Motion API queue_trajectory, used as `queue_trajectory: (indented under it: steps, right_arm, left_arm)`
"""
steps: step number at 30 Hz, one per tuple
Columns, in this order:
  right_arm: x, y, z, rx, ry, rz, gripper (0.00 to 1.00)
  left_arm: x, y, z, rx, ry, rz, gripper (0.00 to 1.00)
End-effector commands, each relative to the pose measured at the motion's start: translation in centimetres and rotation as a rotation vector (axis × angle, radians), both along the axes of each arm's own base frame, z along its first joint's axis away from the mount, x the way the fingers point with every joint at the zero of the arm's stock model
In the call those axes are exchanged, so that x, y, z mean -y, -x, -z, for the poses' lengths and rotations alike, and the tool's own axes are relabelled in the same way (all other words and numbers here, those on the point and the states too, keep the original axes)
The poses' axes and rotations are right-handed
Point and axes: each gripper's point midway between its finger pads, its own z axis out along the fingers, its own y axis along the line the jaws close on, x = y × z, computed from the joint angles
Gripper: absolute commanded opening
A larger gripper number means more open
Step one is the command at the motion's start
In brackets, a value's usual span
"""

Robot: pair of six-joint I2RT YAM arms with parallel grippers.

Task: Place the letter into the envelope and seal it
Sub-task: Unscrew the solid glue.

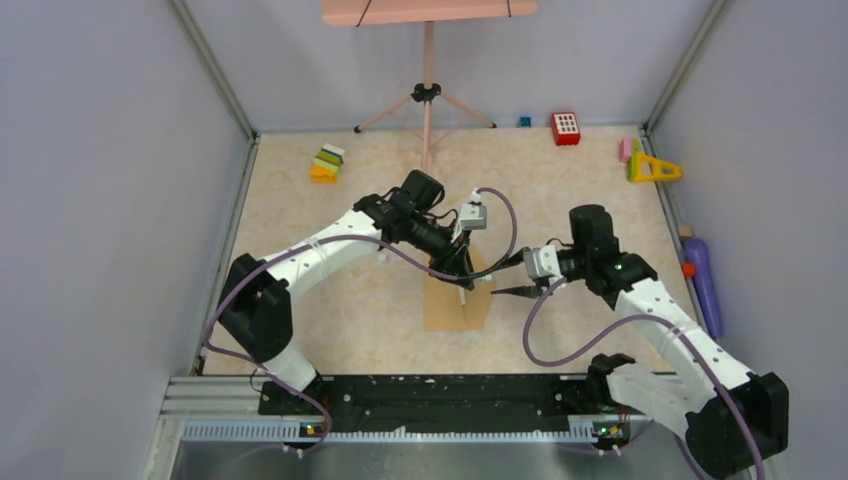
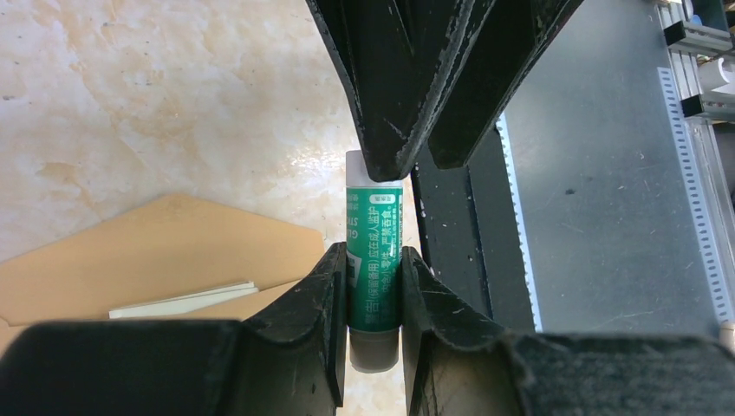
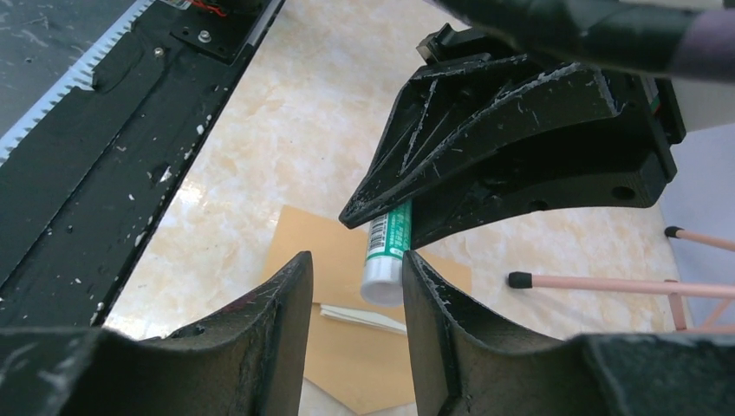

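The thin pale cream paper letter (image 2: 186, 299) sits tucked inside the flat brown kraft-paper envelope (image 2: 156, 251), only its lighter edge showing at the mouth; the envelope lies flat on the marbled beige table (image 2: 130, 104) with its triangular flap folded open, so I judge insertion done and sealing the step in hand; that accounts for the green-labelled plastic glue stick (image 2: 374, 217), which my left gripper (image 2: 373, 260) clamps by its body in the air above the envelope, white end offered toward the other arm; my right gripper (image 3: 355, 260) has its jaws parted either side of that white end, not visibly gripping it; I judge it is placed to pull off a cap so glue can reach the flap.
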Motion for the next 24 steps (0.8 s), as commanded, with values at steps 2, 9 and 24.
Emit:
queue_trajectory:
  steps: [2, 9, 24]
  right_arm:
    - [-0.3, 0.3, 0.2, 0.074, 0.004, -0.015, 0.41]
    - [-0.3, -0.3, 0.7, 0.082, 0.02, 0.015, 0.4]
    - [-0.8, -1.0, -0.5, -0.136, 0.014, 0.09, 0.15]
  left_arm:
    - [0.6, -0.2, -2.0, 0.015, 0.058, 0.018, 0.0]
    - [0.6, -0.1, -2.1, 0.019, 0.061, 0.018, 0.0]
    - [0.3, -2.6, -2.4, 0.154, 0.026, -0.097, 0.0]
